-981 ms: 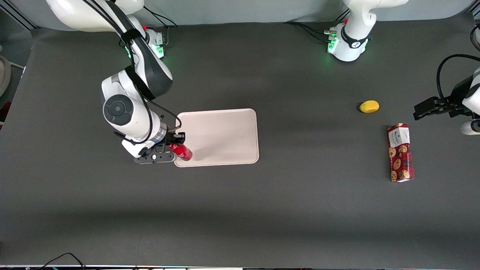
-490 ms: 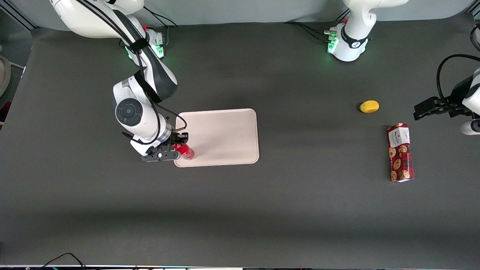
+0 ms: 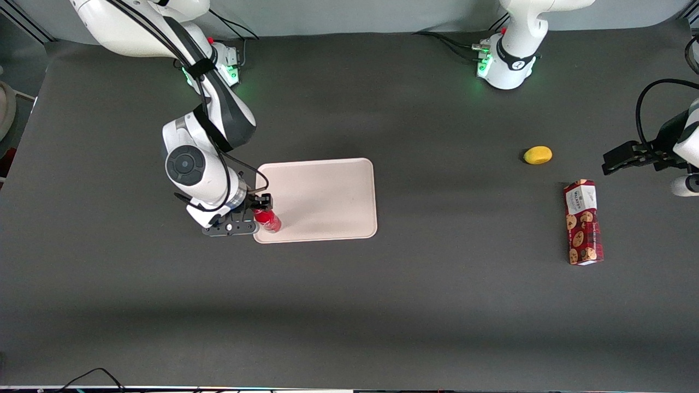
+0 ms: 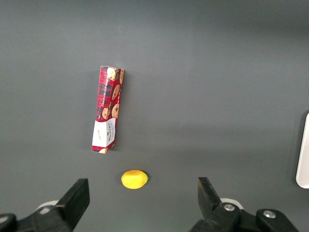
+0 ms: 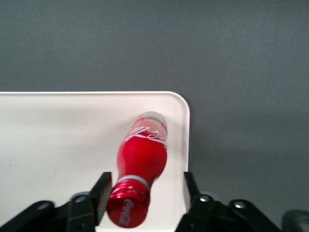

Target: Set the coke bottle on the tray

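While the pincer (image 5: 145, 193) stands open around its neck, the red white-scripted coke bottle (image 5: 143, 157) stands on the tray (image 5: 58, 140).

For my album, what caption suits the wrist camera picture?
Open gripper around a red coke bottle standing near the corner of the pale tray.

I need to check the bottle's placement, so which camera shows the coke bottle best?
The right wrist view: the coke bottle fills it, standing on the tray near a corner, between the fingers of the open gripper. The front view shows only a small red shape partly under the gripper. The left wrist view misses it.
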